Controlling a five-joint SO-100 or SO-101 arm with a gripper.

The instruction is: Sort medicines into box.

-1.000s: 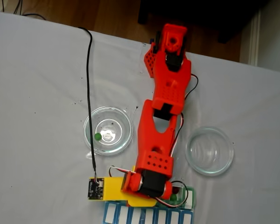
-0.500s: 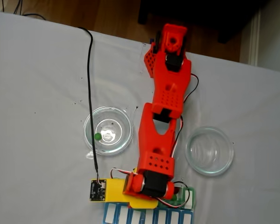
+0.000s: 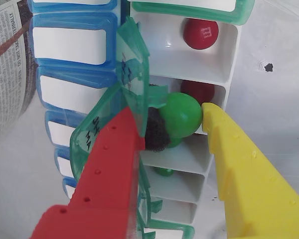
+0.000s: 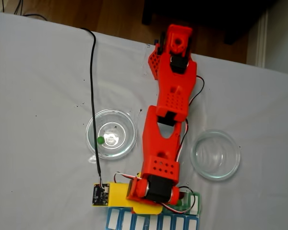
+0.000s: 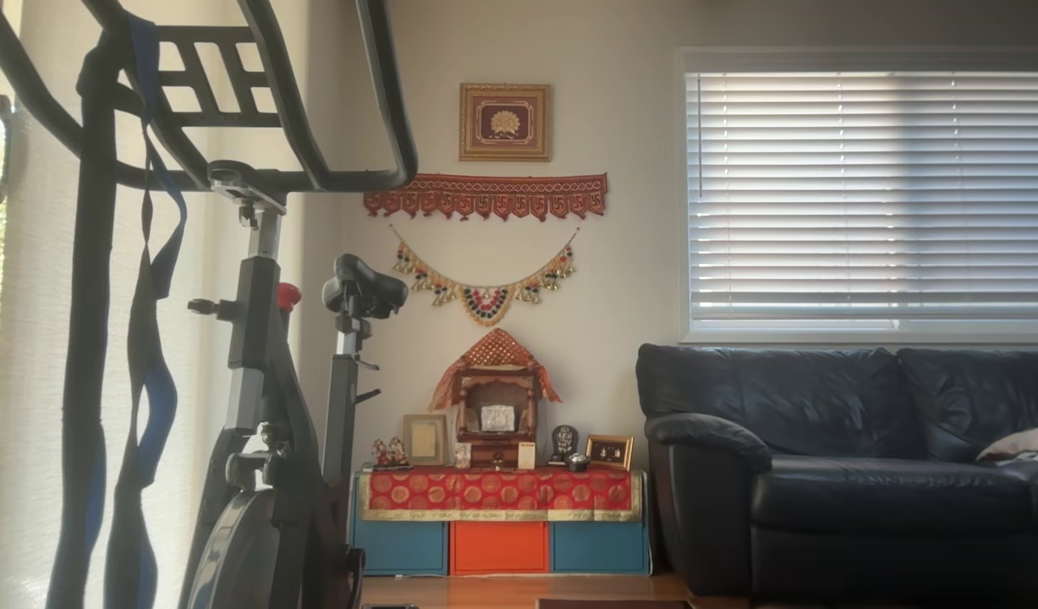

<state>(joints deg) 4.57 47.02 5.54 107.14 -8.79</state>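
In the wrist view my gripper (image 3: 172, 118) is shut on a bright green ball (image 3: 182, 113), pinched between the red finger's black pad and the yellow finger (image 3: 224, 149). It hangs just over the open compartments of the box (image 3: 229, 55), whose green lids (image 3: 132, 69) stand up. One compartment holds a dark red ball (image 3: 201, 33), the one under the held ball a second red ball (image 3: 199, 89). Another green ball (image 3: 164, 172) lies one compartment lower. In the fixed view the arm (image 4: 165, 124) reaches down over the box (image 4: 196, 203) at the bottom edge.
A blue row of shut compartments (image 3: 70, 45) (image 4: 153, 221) adjoins the green row. Two clear glass dishes flank the arm: the left dish (image 4: 127, 125) holds one green ball (image 4: 101, 140), the right dish (image 4: 216, 154) holds nothing. A black cable (image 4: 92, 96) runs across the white tabletop.
The arm's wrist has shifted slightly down toward the box over the last second. Dishes and the green ball in the left dish have not moved.
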